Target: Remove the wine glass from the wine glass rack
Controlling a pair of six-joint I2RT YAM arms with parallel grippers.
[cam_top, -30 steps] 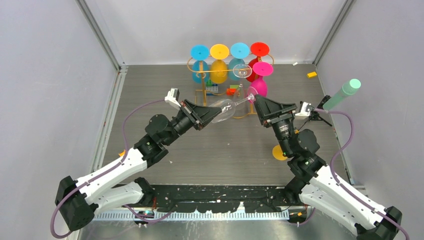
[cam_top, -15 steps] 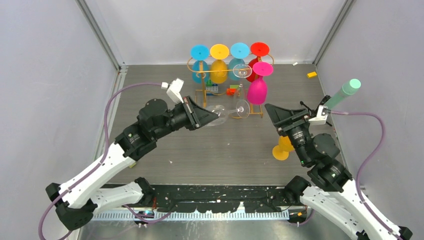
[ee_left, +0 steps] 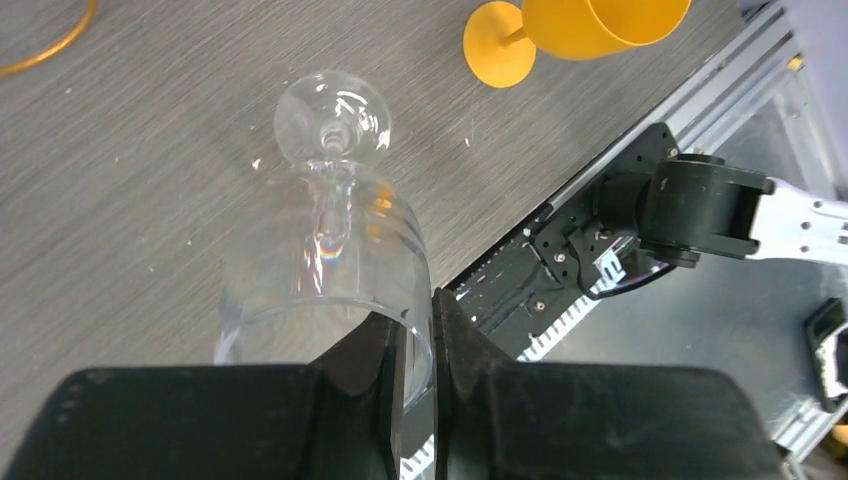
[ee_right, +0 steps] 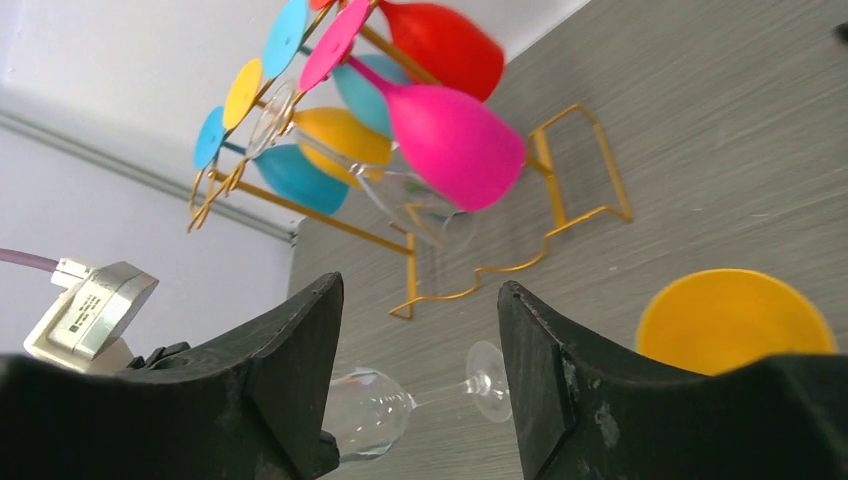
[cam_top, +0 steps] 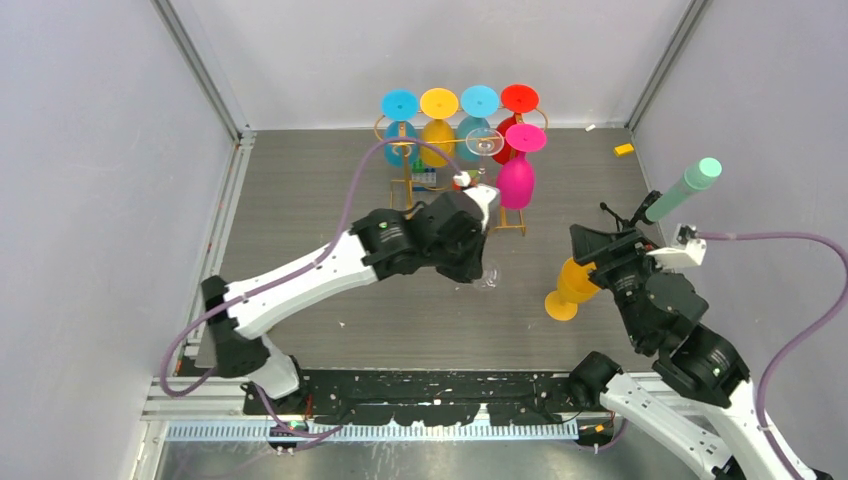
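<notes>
Glassware judged light, slippery, fragile: the clear wine glass [ee_left: 322, 262], lower centre of frame, is pinched at its rim by the left gripper [ee_left: 420, 322]; the right gripper [ee_right: 420, 300] is spread wide, empty.

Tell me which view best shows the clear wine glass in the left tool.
The left wrist view: the clear wine glass looms large, rim pinched in the left tool, stem and foot pointing away. The right wrist view shows it small, side-on; the top view catches only a glint beside the arm.
</notes>
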